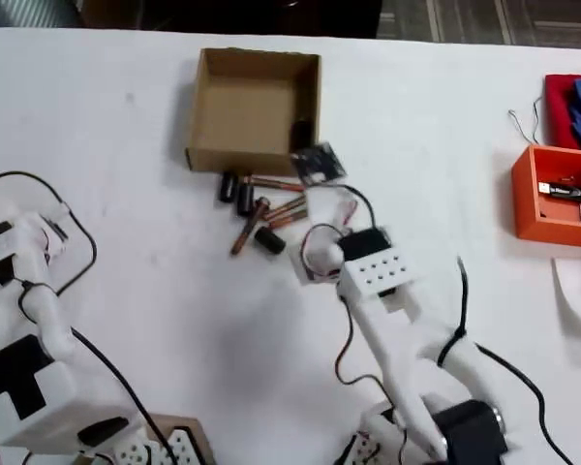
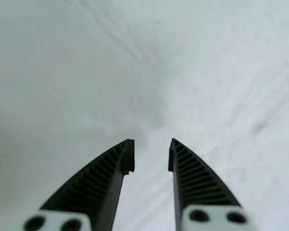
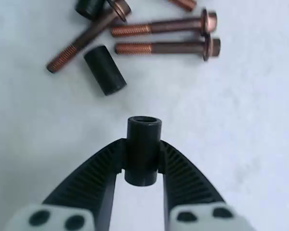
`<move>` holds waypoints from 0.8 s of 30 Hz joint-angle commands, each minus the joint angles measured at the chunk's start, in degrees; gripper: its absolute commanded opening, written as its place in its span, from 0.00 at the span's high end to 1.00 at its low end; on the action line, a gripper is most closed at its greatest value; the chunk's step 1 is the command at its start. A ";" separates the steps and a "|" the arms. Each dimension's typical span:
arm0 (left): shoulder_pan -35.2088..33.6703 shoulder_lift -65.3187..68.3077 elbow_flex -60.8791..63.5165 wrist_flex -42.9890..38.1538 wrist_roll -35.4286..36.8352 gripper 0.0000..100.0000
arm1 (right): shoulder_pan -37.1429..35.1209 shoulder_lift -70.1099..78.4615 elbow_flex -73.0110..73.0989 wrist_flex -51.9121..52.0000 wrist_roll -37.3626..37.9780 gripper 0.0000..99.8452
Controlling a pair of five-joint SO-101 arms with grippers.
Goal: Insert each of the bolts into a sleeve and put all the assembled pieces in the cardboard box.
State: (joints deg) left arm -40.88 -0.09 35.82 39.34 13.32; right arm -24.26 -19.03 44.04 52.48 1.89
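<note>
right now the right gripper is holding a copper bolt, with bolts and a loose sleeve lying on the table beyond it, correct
Not a bolt: the right wrist view shows the right gripper shut on a black sleeve. The rest holds: copper bolts and a loose sleeve lie on the table beyond it.

Right wrist view: top edge cut off a sleeve [image 3: 89,6] & a bolt [image 3: 183,4], just a stub showing. High view: dark item [image 1: 301,132] inside cardboard box [image 1: 234,160] was too small to ID; orange tray [image 1: 552,232] ran off the right edge.
</note>
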 commanded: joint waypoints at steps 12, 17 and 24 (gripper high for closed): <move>1.93 -0.18 -1.80 0.00 0.09 0.86 | 2.59 16.57 -3.96 0.31 0.62 0.98; 1.93 -0.18 -1.80 0.18 0.09 0.86 | 2.24 19.30 -5.54 1.19 0.62 0.98; 1.93 -0.18 -1.80 0.00 0.09 0.86 | 2.59 20.26 -8.35 4.53 1.85 0.91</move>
State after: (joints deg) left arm -39.56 -0.09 35.82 39.34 13.32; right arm -22.51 1.10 37.27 56.09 2.07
